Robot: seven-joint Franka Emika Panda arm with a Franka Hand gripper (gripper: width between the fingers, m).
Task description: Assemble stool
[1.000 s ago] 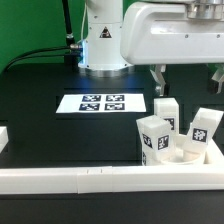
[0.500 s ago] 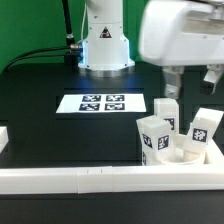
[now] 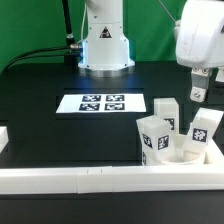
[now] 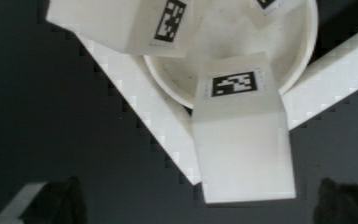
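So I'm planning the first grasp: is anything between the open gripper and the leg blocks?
Nothing visible. The gripper hangs open above the leg blocks, with only empty air between. The blocks crowd together on the seat in the rail corner.

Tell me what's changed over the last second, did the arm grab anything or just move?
It just moved. The gripper swept toward the exterior view's right, staying over the leg blocks, jaws open and empty throughout. Nothing was grasped or released. The leg blocks, the seat and the marker board stayed put.
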